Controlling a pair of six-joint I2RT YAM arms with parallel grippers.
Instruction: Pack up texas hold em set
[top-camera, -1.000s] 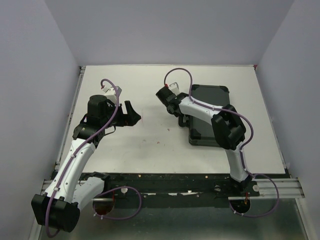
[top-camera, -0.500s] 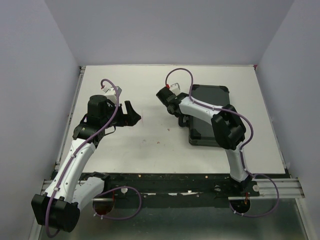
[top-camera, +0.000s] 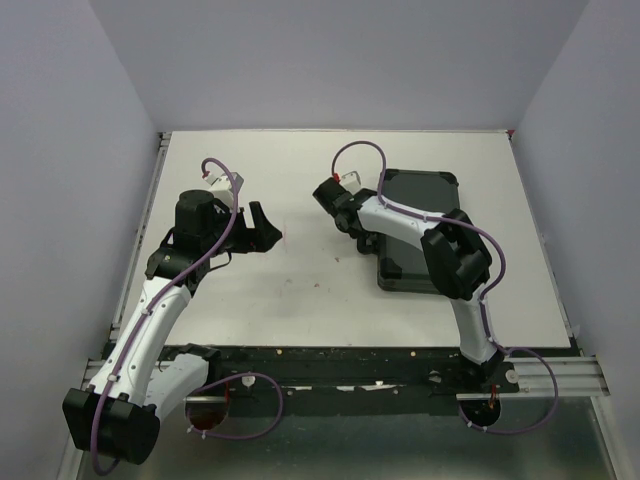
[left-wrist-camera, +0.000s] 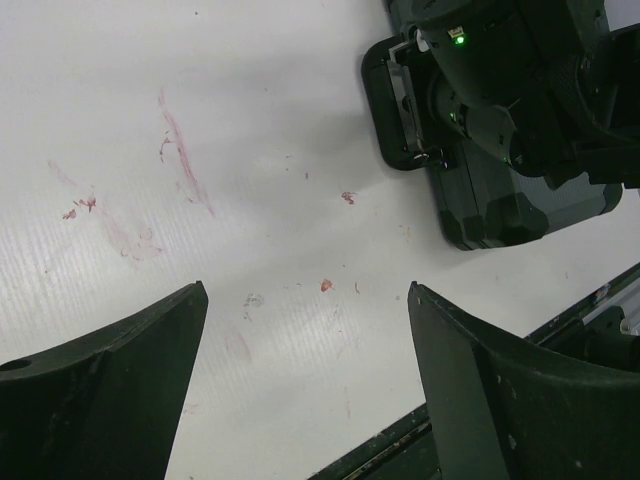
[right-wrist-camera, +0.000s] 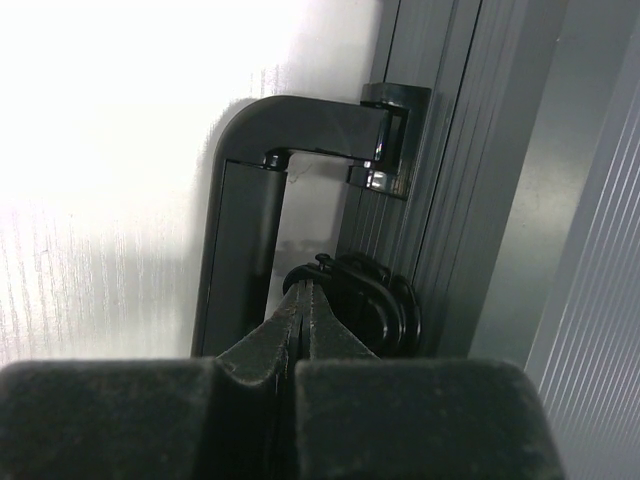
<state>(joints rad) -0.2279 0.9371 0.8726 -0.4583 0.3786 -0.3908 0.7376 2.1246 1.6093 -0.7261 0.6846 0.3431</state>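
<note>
Black plastic corners and dark ribbed metal on the case: lid down, flat on the right half of the white table, longer sides pointing away from the arm bases. Along its left edge, toward the table's middle, a black carrying handle, lying out over the white surface and pinned to the ribbed edge at a small bracket. Just beside that handle, on the same edge, a rounded black latch.

Right at the latch, the right gripper: fingers pressed tight together with no gap, tips aimed at the latch's near rim. Too dark at the tips to tell touching from just short, or to make out anything thin pinched there. From above, the same gripper down at the case's left edge, with its arm bent back over the lid toward the base at the near right.

Well apart to the left, over bare table, the left gripper: jaws spread wide, holding nothing, facing across toward the case. Through its wrist camera, two dark fingers low in the picture with white table between them, faint red smears on the surface beyond, and at upper right a corner of the case under the other arm's wrist.
</note>
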